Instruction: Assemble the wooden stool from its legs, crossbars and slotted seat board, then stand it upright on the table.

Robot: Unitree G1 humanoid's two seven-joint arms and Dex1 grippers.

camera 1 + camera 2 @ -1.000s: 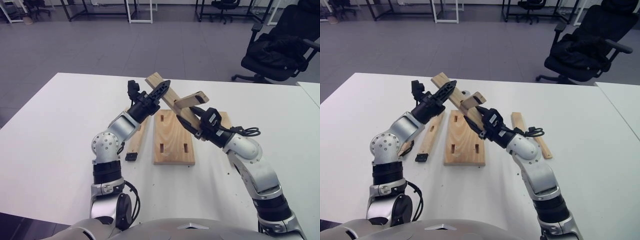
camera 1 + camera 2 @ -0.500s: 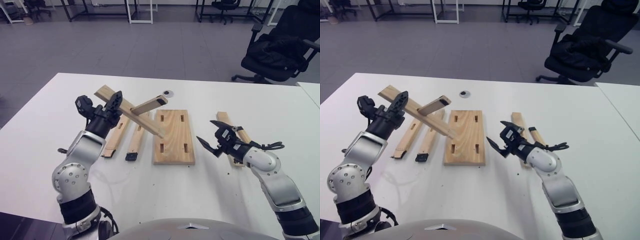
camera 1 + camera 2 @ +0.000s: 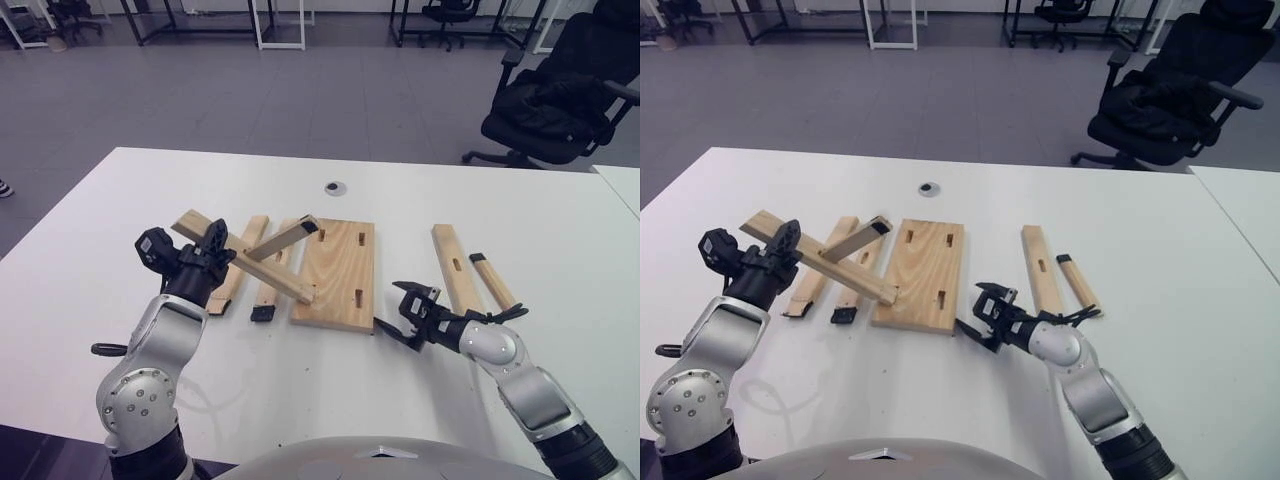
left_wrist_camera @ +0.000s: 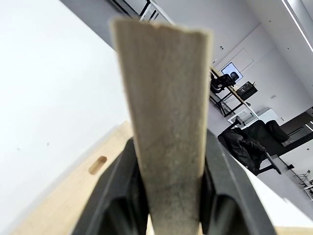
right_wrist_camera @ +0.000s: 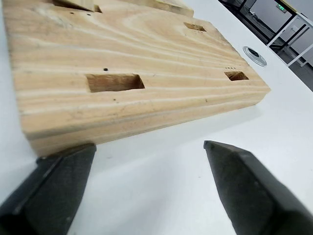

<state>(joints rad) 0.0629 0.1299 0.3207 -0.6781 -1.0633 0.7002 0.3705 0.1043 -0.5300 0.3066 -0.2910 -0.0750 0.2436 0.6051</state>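
Note:
My left gripper [image 3: 208, 248] is shut on a long wooden leg [image 3: 262, 268] with a crossbar [image 3: 286, 237] stuck into it at an angle. It holds the joined piece tilted above the left part of the table, its low end by the slotted seat board [image 3: 335, 272]. In the left wrist view the leg's end [image 4: 166, 122] sits clamped between both black fingers [image 4: 115, 196]. The seat board [image 5: 127, 83] lies flat and slightly skewed. My right gripper [image 3: 408, 320] is open at the board's near right corner, low over the table, one fingertip [image 5: 54, 191] close to the board's edge.
Two loose legs [image 3: 238, 262] [image 3: 272, 278] lie under the held piece, left of the board. A slotted leg [image 3: 455, 268] and a short crossbar [image 3: 495, 280] lie to the right. A round grommet [image 3: 333, 187] sits farther back. An office chair [image 3: 560, 100] stands beyond the table.
My right gripper let go of the joined piece, swung out right, then came down to the board's near corner. The left arm carried the piece left and lower. The board has turned slightly.

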